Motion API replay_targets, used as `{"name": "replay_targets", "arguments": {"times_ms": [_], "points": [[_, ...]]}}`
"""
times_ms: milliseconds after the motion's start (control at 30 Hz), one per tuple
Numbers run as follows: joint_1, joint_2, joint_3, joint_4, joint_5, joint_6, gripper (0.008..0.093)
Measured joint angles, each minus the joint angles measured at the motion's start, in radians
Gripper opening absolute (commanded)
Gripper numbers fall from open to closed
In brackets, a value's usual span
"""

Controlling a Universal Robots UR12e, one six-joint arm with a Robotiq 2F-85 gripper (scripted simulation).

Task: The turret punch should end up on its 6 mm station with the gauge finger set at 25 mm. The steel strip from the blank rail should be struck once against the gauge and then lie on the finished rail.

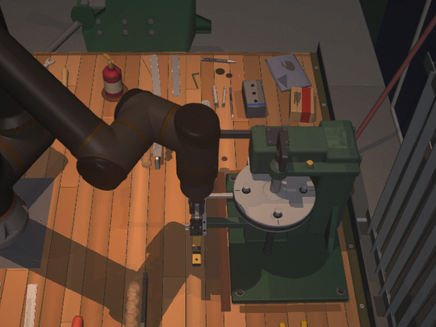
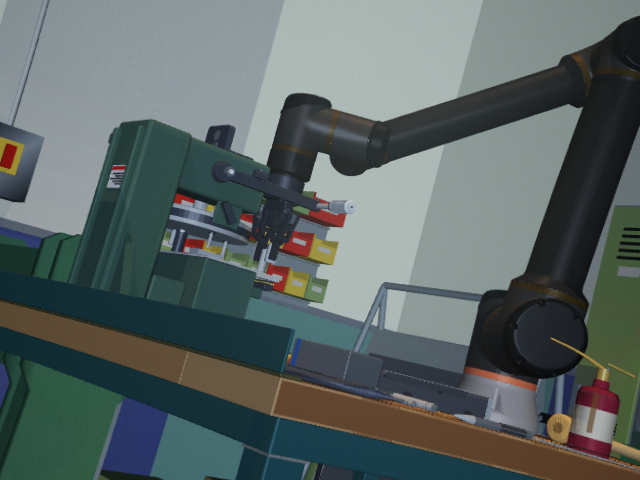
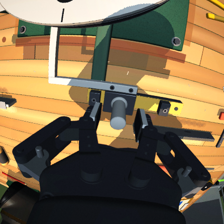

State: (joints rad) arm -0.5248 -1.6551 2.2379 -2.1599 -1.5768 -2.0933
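My gripper (image 3: pixel 117 115) (image 1: pixel 197 225) (image 2: pixel 269 243) hangs open and empty over the grey knob (image 3: pixel 118 113) of the gauge slider, just left of the green turret punch (image 1: pixel 299 197) (image 2: pixel 170 217). The slider block rides on a yellow scale bar (image 3: pixel 153 105) (image 1: pixel 196 255) with small dark stops along it. From the block a pale L-shaped gauge finger (image 3: pixel 54 65) (image 1: pixel 218 195) runs back under the round grey turret disc (image 1: pixel 274 202) (image 3: pixel 82 12). The punch's long lever (image 2: pixel 282 191) sticks out toward the arm. Two steel strips (image 1: pixel 165 74) lie side by side at the far edge of the bench.
A brown rail (image 1: pixel 222 243) runs along the punch base, right beside the gripper. A grey drilled block (image 1: pixel 253 98), a red-and-tan box (image 1: pixel 302 104) and loose pins (image 1: pixel 222 96) lie behind the punch. A red oil can (image 1: pixel 112 81) stands far left.
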Motion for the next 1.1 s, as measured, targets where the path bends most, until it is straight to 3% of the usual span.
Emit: {"name": "replay_targets", "arguments": {"times_ms": [1100], "points": [[0.0, -0.045, -0.049, 0.094, 0.0, 0.0, 0.048]]}}
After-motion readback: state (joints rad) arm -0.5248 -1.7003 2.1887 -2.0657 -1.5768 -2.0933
